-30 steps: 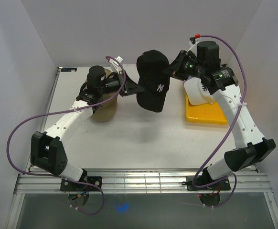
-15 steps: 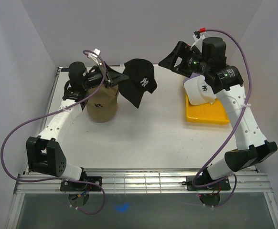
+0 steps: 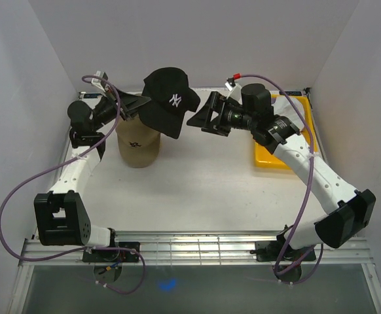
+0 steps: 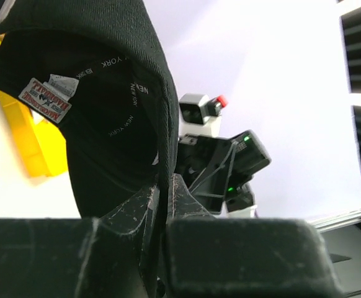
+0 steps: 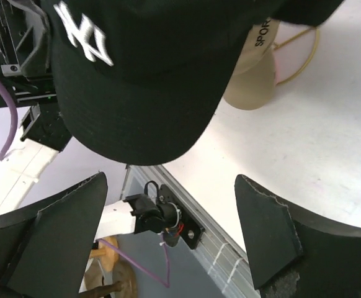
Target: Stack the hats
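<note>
Handover is ending in the top view. The right hand (image 3: 200,118), which was clamped on the black cap (image 3: 169,103) a second ago, is now standing wide open and holding nothing. The left hand (image 3: 135,104) is carrying the cap alone, its jaws nearly closed on the cap's edge. It has swung the cap from the middle of the desk (image 3: 197,190) a little to the left. There the cap is hanging in the air, just above and slightly right of the tan cap (image 3: 137,140), which is sitting on the desk. Whether the two are touching cannot be told from here. The right hand has come left from the yellow tray (image 3: 269,159) and is pointing at the black cap from just beside it, not touching.

In the left wrist view, the two fingers (image 4: 187,198) are pinching the cap's rim between them, and the dark lining with its labels is filling the upper left. The right arm is showing beyond it.

In the right wrist view, the fingers (image 5: 62,230) are spread far apart with only air between them. The black cap is hanging just ahead, with the tan cap lower and farther off.

Judging from this, the left hand now has sole control, and it seems to be lining the black cap up to lower it onto the tan one.
</note>
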